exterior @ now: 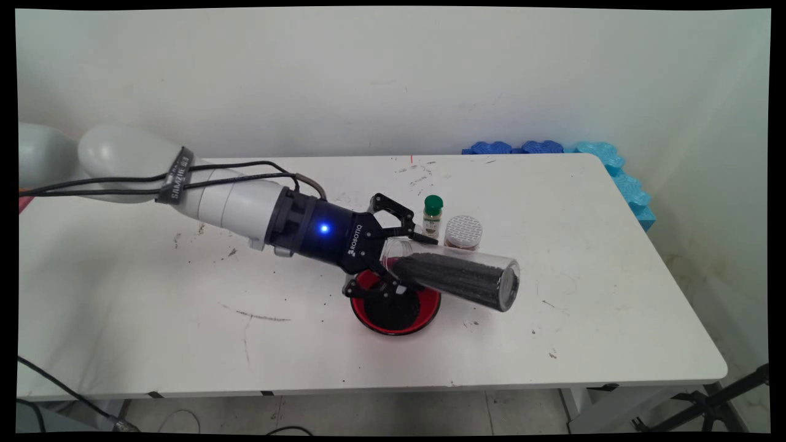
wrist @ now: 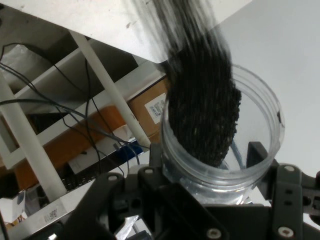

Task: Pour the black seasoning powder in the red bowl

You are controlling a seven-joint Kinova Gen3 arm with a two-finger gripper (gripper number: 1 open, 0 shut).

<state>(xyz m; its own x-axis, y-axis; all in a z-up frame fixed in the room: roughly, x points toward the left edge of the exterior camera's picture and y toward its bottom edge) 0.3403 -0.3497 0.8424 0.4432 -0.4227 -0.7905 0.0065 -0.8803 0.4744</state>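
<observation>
My black gripper (exterior: 396,261) is shut on a clear plastic jar (exterior: 454,276) partly filled with black grains. It holds the jar near its left end, tilted to pour with the right end higher, just above the white table (exterior: 583,245). Directly beneath the gripper sits a red bowl (exterior: 424,316) holding a dark heap of the same grains. In the hand view the jar's round clear rim (wrist: 220,170) sits between the fingers (wrist: 260,152), and the grains (wrist: 202,115) stretch away in a blurred streak. Whether the jar's far end is capped, I cannot tell.
Just behind the jar stand a small spice bottle with a green cap (exterior: 432,215) and a low jar with a white perforated lid (exterior: 463,232). Blue foam pieces (exterior: 626,178) line the table's back right corner. Dark specks lie scattered on the tabletop.
</observation>
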